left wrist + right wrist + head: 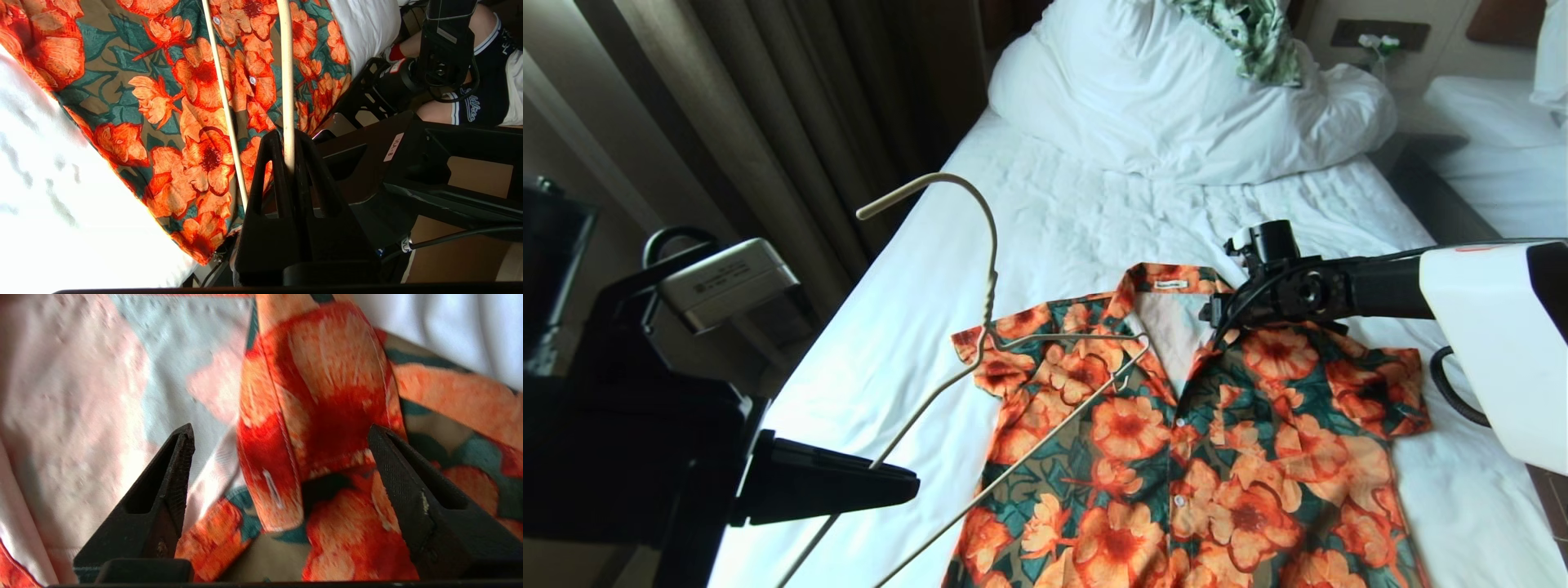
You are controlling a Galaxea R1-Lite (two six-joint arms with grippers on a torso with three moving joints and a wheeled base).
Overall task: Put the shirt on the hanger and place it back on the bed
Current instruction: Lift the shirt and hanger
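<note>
Here the left end effector (pixel 288 163) is clamped on the hanger (pixel 992 269), holding it over the shirt (pixel 1192 441) on the bed (pixel 1045 220); the right end effector (pixel 282 477), wide apart, straddles the collar, probably to lift it.

A small white sticker (pixel 393 147) on the robot's dark frame carries a short code, too small to read. Pale script on a seated person's dark shorts (pixel 470 109) is likewise illegible.
</note>
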